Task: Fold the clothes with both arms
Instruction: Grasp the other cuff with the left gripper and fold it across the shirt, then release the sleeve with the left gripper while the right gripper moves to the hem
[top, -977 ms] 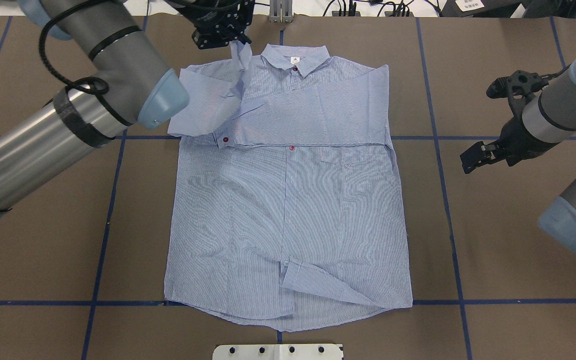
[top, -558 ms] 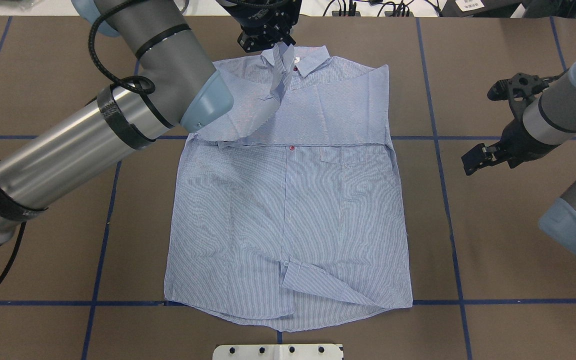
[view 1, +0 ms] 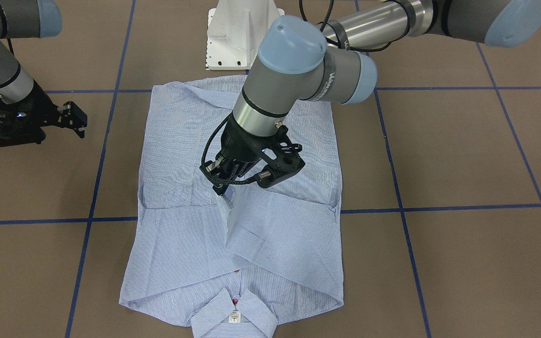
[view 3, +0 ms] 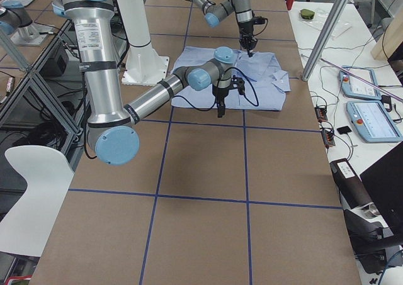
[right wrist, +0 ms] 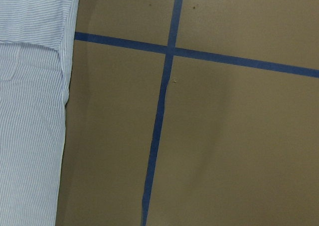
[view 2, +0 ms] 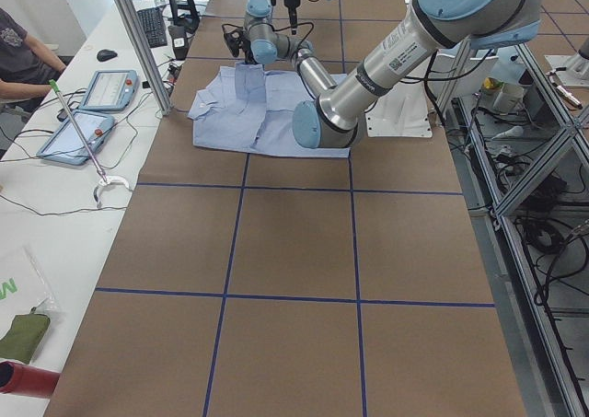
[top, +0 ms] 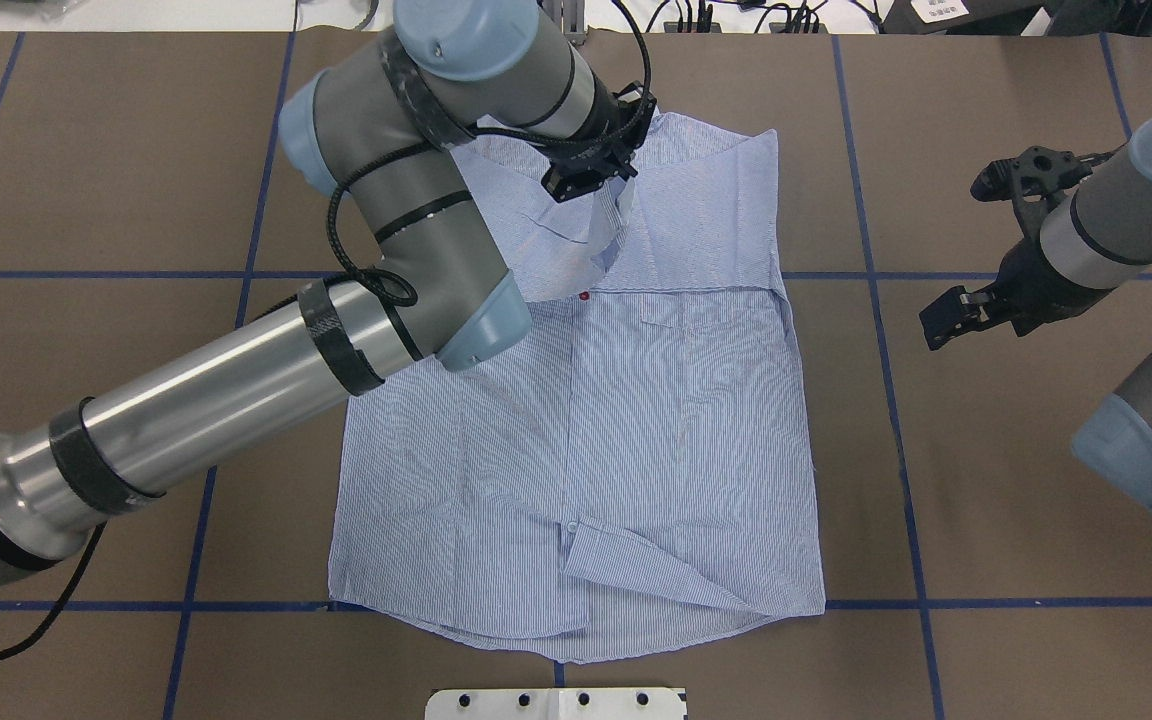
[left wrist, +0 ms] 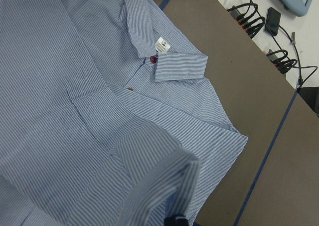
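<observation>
On the brown surface [top: 936, 480], the left tool [view 1: 221, 189] is clamped on a sleeve [view 1: 228, 216] of the shirt [top: 636, 420]; the right tool [top: 946, 318] is open and empty.

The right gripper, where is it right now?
In the overhead view the right gripper hangs over the brown table on the right side, just beyond the shirt's right edge and about level with its chest pocket.

The shirt [top: 636, 420] is light blue with fine white stripes, dark red buttons [top: 585, 296] and a white neck label [view 1: 235, 318]. The tabletop [top: 1016, 480] is brown, gridded with blue tape lines [top: 1036, 604].
</observation>
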Motion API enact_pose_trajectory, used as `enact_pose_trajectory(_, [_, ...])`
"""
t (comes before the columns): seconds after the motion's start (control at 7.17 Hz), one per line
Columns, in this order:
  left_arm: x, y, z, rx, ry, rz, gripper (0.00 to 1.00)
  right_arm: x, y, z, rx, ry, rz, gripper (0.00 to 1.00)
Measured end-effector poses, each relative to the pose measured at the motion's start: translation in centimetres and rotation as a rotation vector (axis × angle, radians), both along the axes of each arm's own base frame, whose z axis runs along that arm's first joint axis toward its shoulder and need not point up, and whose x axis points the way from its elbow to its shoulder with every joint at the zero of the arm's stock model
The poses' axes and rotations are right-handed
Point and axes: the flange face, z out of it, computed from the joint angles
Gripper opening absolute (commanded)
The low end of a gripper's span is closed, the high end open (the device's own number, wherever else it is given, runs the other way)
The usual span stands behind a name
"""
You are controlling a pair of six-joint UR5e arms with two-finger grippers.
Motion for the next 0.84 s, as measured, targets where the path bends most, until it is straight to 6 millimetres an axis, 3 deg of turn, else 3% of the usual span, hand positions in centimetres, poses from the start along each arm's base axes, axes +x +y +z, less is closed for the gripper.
enact_pose_trajectory(0.14, [2.9, 1.7, 0.4, 0.011, 0.007, 0.001, 0.89, -0.1, 0.0, -0.2, 0.002, -0.003, -0.001, 1.0])
enact_pose_trajectory(0.28, [5.4, 3.7, 0.4, 0.03, 0.015, 0.011, 1.0, -0.2, -0.1, -0.5, 0.015, -0.018, -0.001, 1.0])
enact_pose_trajectory(0.56, [8.3, 7.2, -0.4, 0.093, 0.034, 0.057, 1.0, -0.7, -0.1, -1.0, 0.053, -0.061, -0.002, 1.0])
enact_pose_trajectory(0.84, [7.2, 8.7, -0.3, 0.117, 0.046, 0.071, 1.0, -2.1, 0.4, -1.2, 0.06, -0.091, -0.002, 1.0])
